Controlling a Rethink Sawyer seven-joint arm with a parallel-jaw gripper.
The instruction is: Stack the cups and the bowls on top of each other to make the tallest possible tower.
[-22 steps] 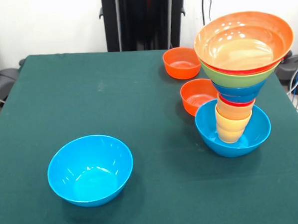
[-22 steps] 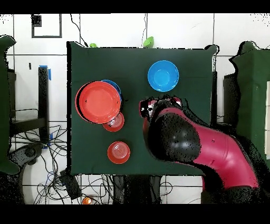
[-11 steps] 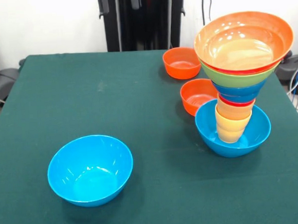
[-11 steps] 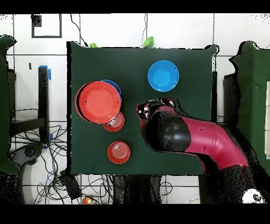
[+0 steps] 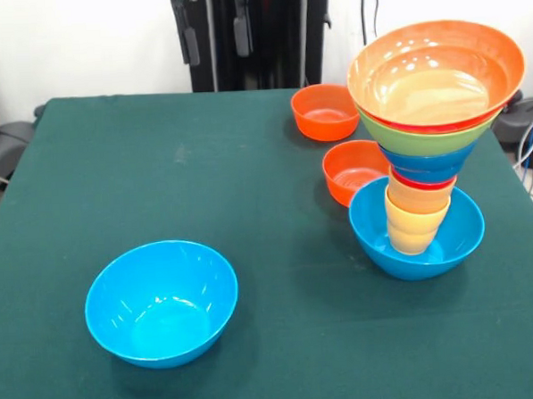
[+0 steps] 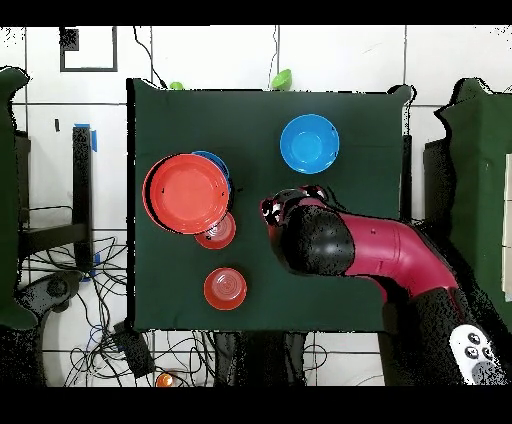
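Tower standing on the green desk.
Claw hangs apart and empty; a light-blue bowl sits alone, two small orange bowls beside the tower.

Glossy plastic dominates: the tower of nested bowls and cups shines under the room lights, its top orange bowl showing bright white glints on a smooth inner wall. The pale yellow cup low in the column looks slightly translucent. The lone light-blue bowl at near left is equally slick, with reflections pooled in its bottom, as are the two small orange bowls at far right. Beneath them, the dark green tablecloth is matt woven fabric, faintly creased. The arm has a smooth red shell.
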